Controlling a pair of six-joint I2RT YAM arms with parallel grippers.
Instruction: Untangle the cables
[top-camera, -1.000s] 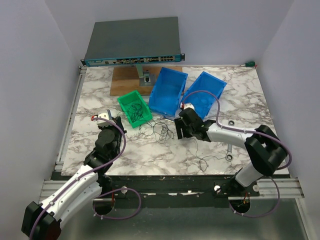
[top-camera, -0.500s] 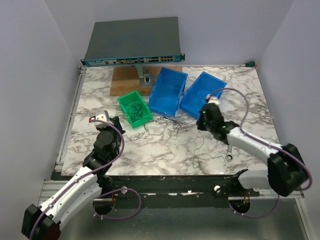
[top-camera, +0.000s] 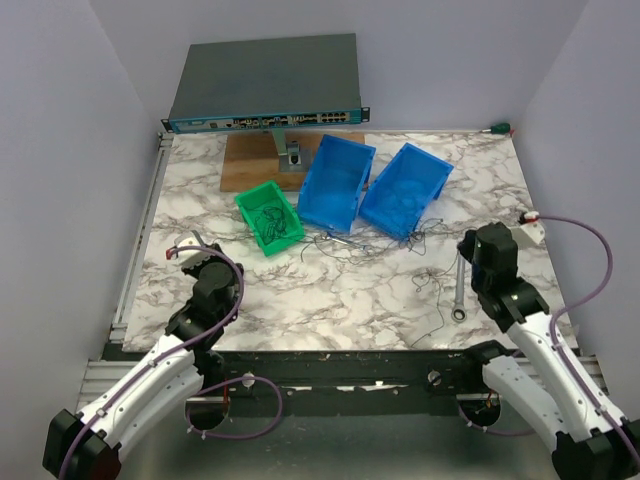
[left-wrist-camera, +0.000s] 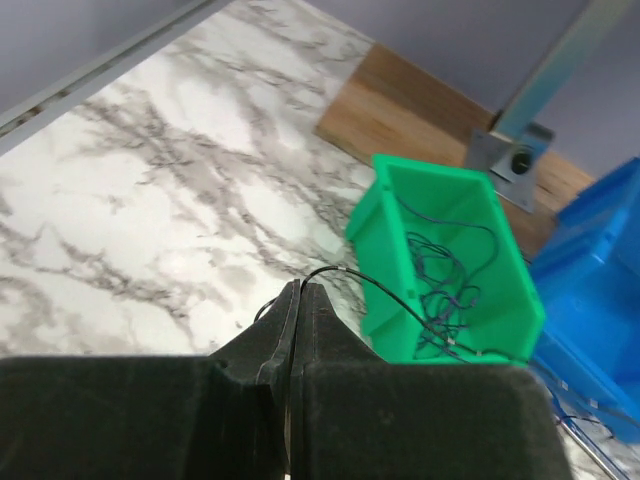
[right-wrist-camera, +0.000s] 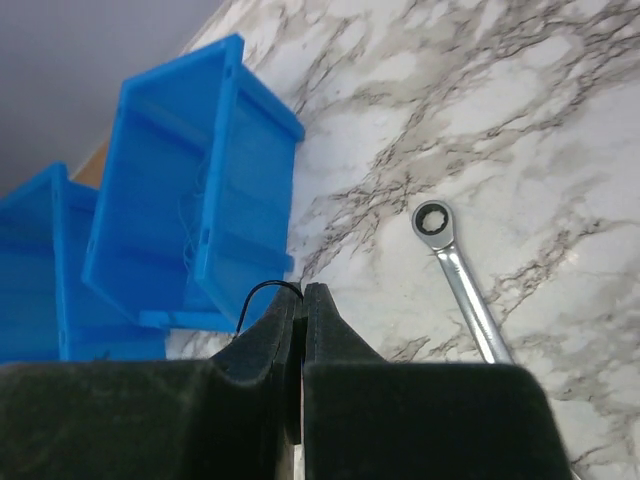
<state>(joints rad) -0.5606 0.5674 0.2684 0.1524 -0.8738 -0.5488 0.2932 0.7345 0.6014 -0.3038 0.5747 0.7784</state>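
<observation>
Spreading over marble tabletop (top-camera: 300, 305) just right of green plastic bin (top-camera: 243, 204): hair-thin blue and dark cables (top-camera: 350, 245); more inside bin. Featherlight, limp, snag-prone; pinch free ends, not knots. Left tool (left-wrist-camera: 300, 292) closed, dark strand at tips, seemingly pinched; right tool (right-wrist-camera: 302, 292) likewise.

White-and-black arms (top-camera: 150, 375), looping purple cables (top-camera: 600, 243), black left claw (left-wrist-camera: 300, 288), black right claw (right-wrist-camera: 302, 290)

Left tool (left-wrist-camera: 300, 292): fingers pressed together, arm folded low at near left. Right tool (right-wrist-camera: 303, 292): likewise closed (no gap visible), arm bent at near right.
</observation>
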